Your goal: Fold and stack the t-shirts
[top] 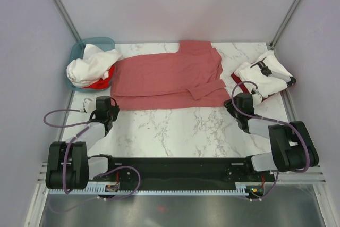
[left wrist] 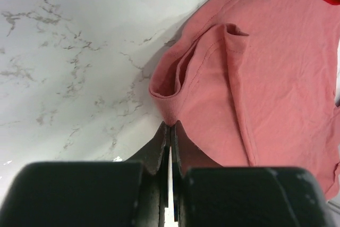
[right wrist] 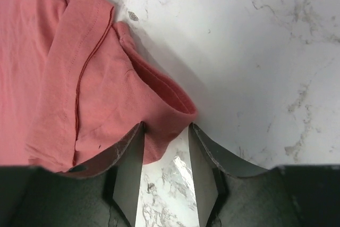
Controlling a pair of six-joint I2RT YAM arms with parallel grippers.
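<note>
A dusty salmon-red t-shirt point(top: 164, 75) lies spread flat across the back of the marble table, one sleeve folded in at its right. My left gripper point(top: 108, 106) is at the shirt's front left corner; in the left wrist view it point(left wrist: 170, 126) is shut on the shirt's hem point(left wrist: 164, 104). My right gripper point(top: 235, 102) is at the front right corner; in the right wrist view it point(right wrist: 166, 127) is open, with the shirt's corner point(right wrist: 159, 115) lying between the fingers. White t-shirts point(top: 87, 66) and a bright red one point(top: 99, 84) are heaped at the far left.
A teal basket point(top: 95, 42) holds the heap at the far left. A folded white t-shirt with a black mark point(top: 264, 68) lies on a dark red one point(top: 290, 82) at the far right. Metal frame posts stand at both back corners.
</note>
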